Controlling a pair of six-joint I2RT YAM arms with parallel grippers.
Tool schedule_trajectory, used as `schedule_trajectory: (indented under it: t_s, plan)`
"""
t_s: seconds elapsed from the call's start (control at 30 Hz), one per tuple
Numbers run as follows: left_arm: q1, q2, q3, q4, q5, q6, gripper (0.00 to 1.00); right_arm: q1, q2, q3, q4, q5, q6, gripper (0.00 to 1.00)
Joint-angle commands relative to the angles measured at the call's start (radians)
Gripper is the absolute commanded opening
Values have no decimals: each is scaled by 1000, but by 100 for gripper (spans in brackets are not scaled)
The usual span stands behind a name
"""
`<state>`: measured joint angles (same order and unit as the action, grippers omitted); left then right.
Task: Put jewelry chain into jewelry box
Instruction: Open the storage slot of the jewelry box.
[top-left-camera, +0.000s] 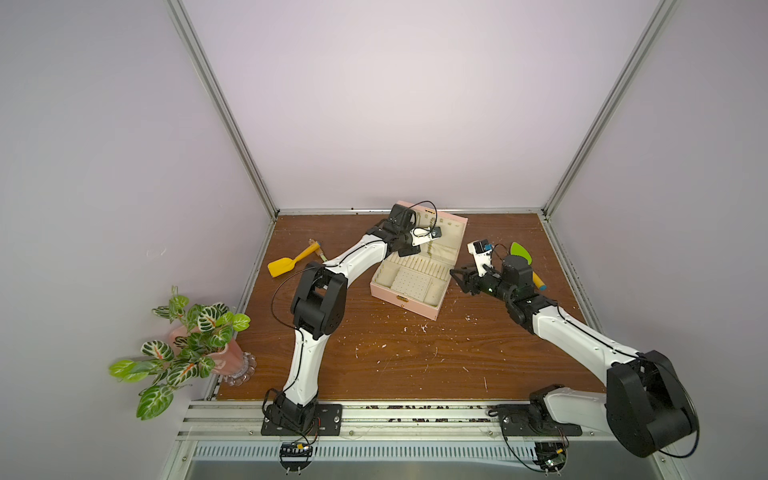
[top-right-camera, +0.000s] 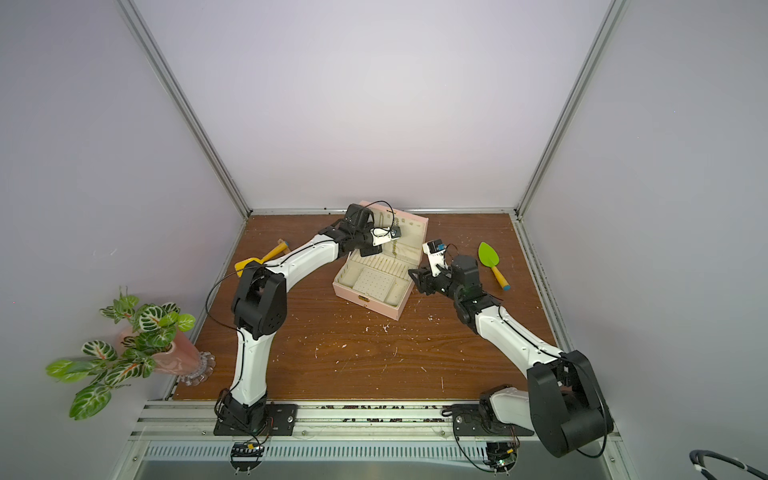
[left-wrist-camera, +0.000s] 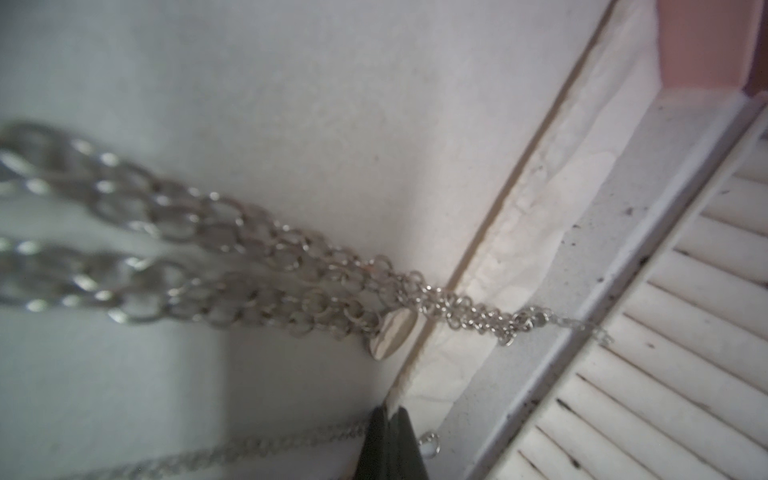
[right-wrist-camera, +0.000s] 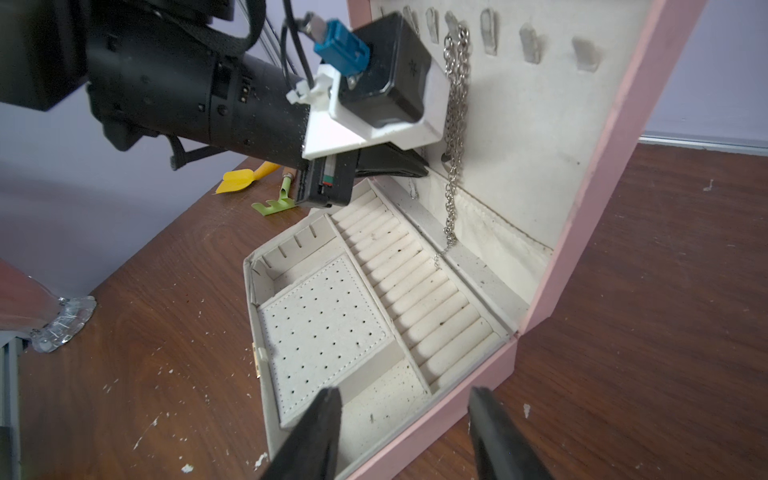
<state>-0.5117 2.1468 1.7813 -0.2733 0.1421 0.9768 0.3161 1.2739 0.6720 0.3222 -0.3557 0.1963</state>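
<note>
Scarred wooden table (top-left-camera: 395, 357) inside pale lilac walls (top-left-camera: 415, 104). My left arm arches over the open jewelry box (top-left-camera: 415, 305). Its left gripper (left-wrist-camera: 385, 419) is clenched tip to tip near the lid lining; I cannot tell whether it pinches anything. The jewelry chain (right-wrist-camera: 455, 124) hangs from a lid hook, its tail reaching the tray. My right gripper (right-wrist-camera: 405, 392) hovers half-spread and empty beside the box.

Two arms extended forward, elbows raised.
Left arm (top-left-camera: 357, 257): left jaws pressed together; right arm (top-left-camera: 582, 336): right jaws standing apart.
</note>
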Motion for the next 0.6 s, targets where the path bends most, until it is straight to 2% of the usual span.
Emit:
schedule_trajectory:
  t_s: [0.0, 0.1, 0.27, 0.4, 0.57]
  plan:
    - [2, -46, -43, -11, -3, -16, 1, 28, -12, -21, 93, 46, 86, 51]
    - [1, -65, -70, -10, 15, -29, 1, 84, 15, -13, 99, 193, 147, 54]
    - [-1, -90, -113, -1, 13, -33, 1, 90, 52, -45, 164, 386, 283, 60]
    - [-1, -100, -128, 9, 20, -32, 1, 92, 130, -19, 173, 392, 330, 61]
    - [-1, -100, -128, 12, 24, -29, 1, 129, 228, 67, 85, 411, 319, 63]
